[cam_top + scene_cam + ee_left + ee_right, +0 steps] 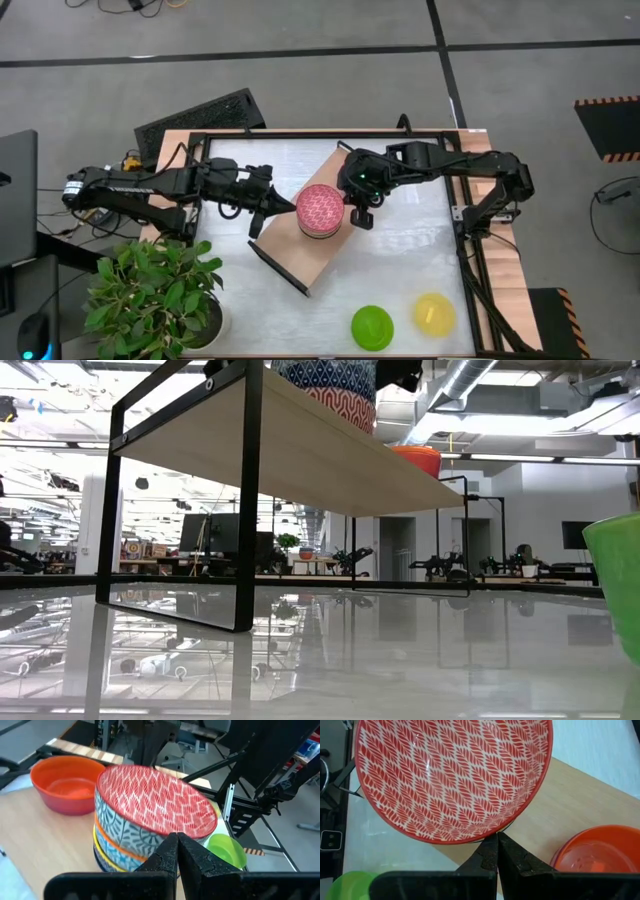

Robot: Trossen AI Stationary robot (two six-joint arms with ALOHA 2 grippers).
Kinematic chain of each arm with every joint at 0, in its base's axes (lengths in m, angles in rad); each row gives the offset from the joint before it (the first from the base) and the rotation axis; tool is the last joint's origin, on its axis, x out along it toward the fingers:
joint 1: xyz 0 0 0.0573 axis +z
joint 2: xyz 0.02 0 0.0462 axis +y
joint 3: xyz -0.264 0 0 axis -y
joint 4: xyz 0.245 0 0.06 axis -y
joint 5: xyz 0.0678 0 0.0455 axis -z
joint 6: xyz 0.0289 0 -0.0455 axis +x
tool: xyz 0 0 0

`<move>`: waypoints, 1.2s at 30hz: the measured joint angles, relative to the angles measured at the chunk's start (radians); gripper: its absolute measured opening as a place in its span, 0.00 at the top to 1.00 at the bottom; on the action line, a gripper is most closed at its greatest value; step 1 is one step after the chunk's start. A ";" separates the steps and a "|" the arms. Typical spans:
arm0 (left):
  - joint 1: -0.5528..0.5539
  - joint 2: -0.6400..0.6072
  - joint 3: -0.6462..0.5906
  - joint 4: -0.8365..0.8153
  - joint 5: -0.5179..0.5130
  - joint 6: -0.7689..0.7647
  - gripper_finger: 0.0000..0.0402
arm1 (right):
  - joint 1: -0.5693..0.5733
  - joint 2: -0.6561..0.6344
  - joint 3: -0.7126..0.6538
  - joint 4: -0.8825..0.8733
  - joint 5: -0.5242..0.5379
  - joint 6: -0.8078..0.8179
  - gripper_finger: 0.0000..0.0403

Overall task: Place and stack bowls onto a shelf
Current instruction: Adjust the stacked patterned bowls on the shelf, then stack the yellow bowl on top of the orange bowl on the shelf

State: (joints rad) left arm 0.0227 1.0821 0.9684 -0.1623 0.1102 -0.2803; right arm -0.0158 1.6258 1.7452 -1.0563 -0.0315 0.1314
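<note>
A stack of lattice-patterned bowls (320, 210) with a pink-red one on top stands on the light-wood shelf (300, 255), which lies slantwise across the table. A plain orange-red bowl (70, 782) sits on the board beside the stack. My left gripper (275, 205) is shut, level with the stack's left side (177, 845). My right gripper (357, 218) is shut at the stack's right side (497, 847), its tips at the top bowl's rim (470, 837). A green bowl (372, 327) and a yellow bowl (434, 313) rest on the white tabletop near its near edge. My left gripper points its shut fingertips (170, 847) level from the table's left at the top bowl's rim (150, 832); I cannot tell whether they touch. My right gripper slants steeply down from the table's right with its shut fingertips (490, 850) at the top bowl's rim; touching or just apart, I cannot tell.
The shelf stands on thin black end frames (245, 500), raised above the tabletop. The table's black frame (465, 230) runs along its right side. A potted plant (150, 290) stands at the near left corner and a large black slab lies beyond the far left corner.
</note>
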 joint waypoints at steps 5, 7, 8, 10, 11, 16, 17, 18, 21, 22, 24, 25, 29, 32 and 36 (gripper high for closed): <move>0.000 0.000 -0.001 -0.025 0.006 -0.012 1.00 | 0.000 0.000 0.000 0.003 0.000 0.000 0.94; 0.000 0.000 -0.001 -0.026 0.004 -0.012 1.00 | 0.000 0.000 0.000 0.004 0.000 0.000 0.94; 0.000 0.000 -0.001 -0.027 0.005 -0.017 1.00 | 0.000 0.000 0.000 0.004 0.000 0.000 0.94; 0.000 0.000 -0.001 -0.030 0.008 -0.019 1.00 | 0.000 0.000 0.000 0.004 0.000 0.001 0.94; 0.000 0.000 -0.001 -0.030 0.008 -0.019 1.00 | 0.000 0.000 0.000 0.004 0.000 0.002 0.94; 0.000 0.000 -0.001 -0.039 -0.002 -0.021 1.00 | 0.000 -0.001 0.000 0.003 0.000 0.002 0.94; 0.000 0.000 -0.001 -0.040 -0.002 -0.021 1.00 | 0.000 -0.001 0.000 0.003 0.001 0.002 0.94; 0.000 0.000 -0.001 -0.043 -0.003 -0.021 1.00 | 0.000 -0.001 0.000 0.003 0.001 0.003 0.94; 0.000 -0.002 -0.001 -0.054 -0.025 -0.020 1.00 | -0.003 -0.001 0.000 0.003 0.002 0.014 0.93; 0.000 -0.005 -0.002 -0.059 -0.037 -0.020 1.00 | -0.006 -0.001 0.000 0.002 0.002 0.024 0.92; 0.000 -0.010 -0.002 -0.058 -0.050 -0.019 1.00 | -0.013 -0.002 0.002 -0.008 0.003 0.041 0.91; 0.000 -0.010 -0.002 -0.057 -0.051 -0.020 1.00 | -0.016 -0.003 0.002 -0.018 0.003 0.044 0.90; 0.000 -0.010 -0.002 -0.060 -0.044 -0.030 1.00 | -0.021 -0.004 0.004 -0.055 0.010 0.049 0.89; 0.000 -0.014 -0.002 -0.075 -0.045 -0.035 1.00 | -0.020 -0.004 0.037 -0.117 0.044 0.075 0.88; 0.000 -0.058 -0.002 -0.130 -0.076 -0.020 1.00 | -0.009 -0.005 0.096 -0.257 0.057 0.189 0.88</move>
State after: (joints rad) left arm 0.0227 1.0240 0.9668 -0.2920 0.0345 -0.3000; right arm -0.0244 1.6211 1.8409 -1.3128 0.0252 0.3201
